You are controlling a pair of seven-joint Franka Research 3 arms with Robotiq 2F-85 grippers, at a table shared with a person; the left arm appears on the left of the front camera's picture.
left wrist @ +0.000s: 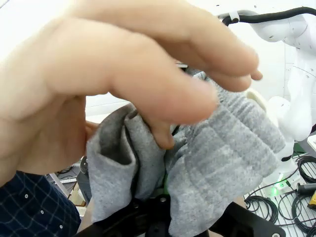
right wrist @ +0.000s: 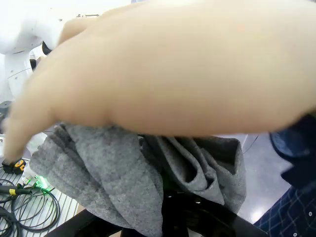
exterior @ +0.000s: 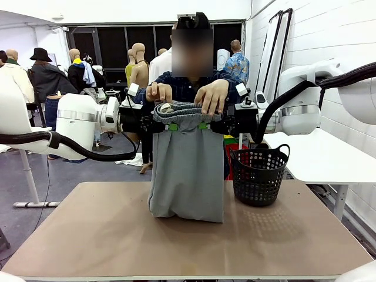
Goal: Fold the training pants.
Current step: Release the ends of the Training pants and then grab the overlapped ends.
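Note:
The light grey training pants hang from their gathered waistband above the table, and their lower fold rests on the tabletop. My left gripper is shut on the waistband's left end, my right gripper on its right end. Both of the person's hands lie on top of the waistband between the grippers. In the left wrist view the grey waistband bunches over my fingers under a hand. The right wrist view has grey cloth beneath another hand.
A black mesh basket stands on the brown table just right of the pants. A white table sits behind it at the right. The person stands at the far edge.

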